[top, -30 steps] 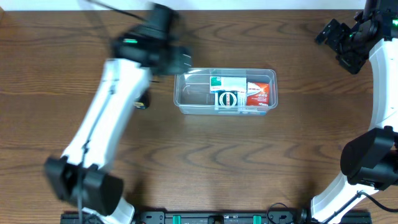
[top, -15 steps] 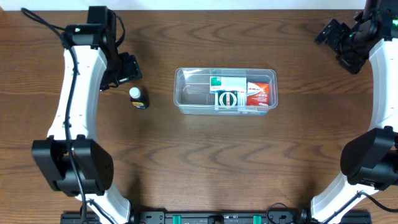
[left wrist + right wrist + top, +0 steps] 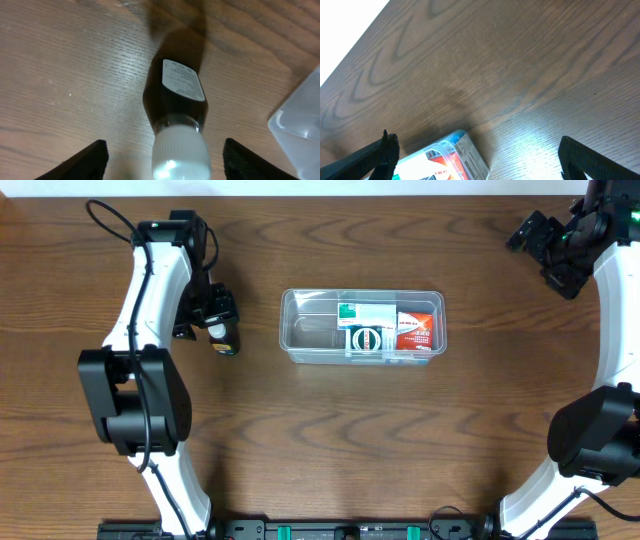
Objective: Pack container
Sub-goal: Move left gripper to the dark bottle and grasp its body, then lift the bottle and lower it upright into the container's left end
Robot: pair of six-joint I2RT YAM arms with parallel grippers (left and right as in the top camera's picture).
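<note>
The bottle's label and the boxes bear unreadably small print.

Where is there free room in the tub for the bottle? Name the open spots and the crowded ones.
Free: the tub's left end, between its left wall and the green-and-white box. Also bare table on the tub's near side. Crowded: the tub's middle and right, filled by that box, a round item and a red box.
</note>
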